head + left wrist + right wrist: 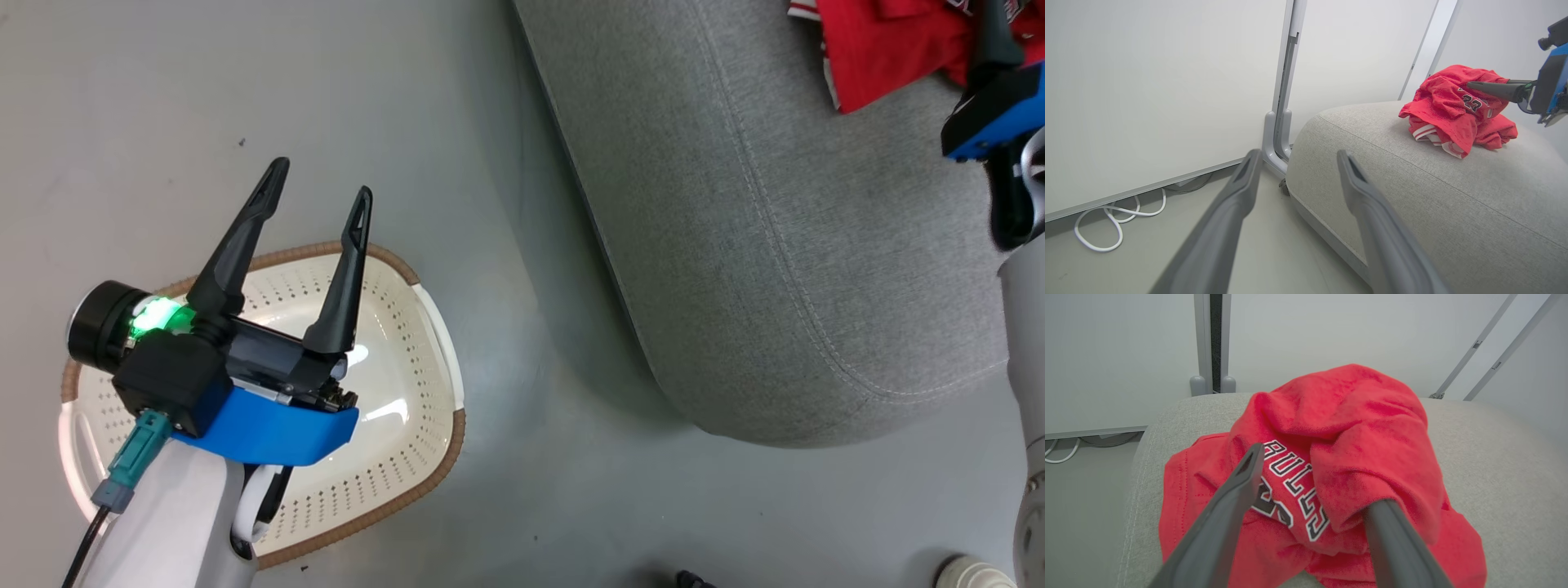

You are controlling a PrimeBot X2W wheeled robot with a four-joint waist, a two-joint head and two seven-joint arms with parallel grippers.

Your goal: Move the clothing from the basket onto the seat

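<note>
Grey floor (522, 490), white wall panels (1147, 102) behind. Seat (775, 245) is on the right, with the basket (437, 343) on the floor to its left, apart from it. Clothing (1363, 428) is bunched in a red heap on top of the seat, far right side, "BULLS" lettering facing up. Right end effector (1314, 477) is at the heap, fingers spread wide. The lettered panel lies between them and one fold is draped over a finger's tip; no pinch on the fabric. Left end effector (323, 178) hangs over the basket, fingers wide apart, holding nothing. White cable (1106, 228) lies looped on the floor by the wall.
</note>
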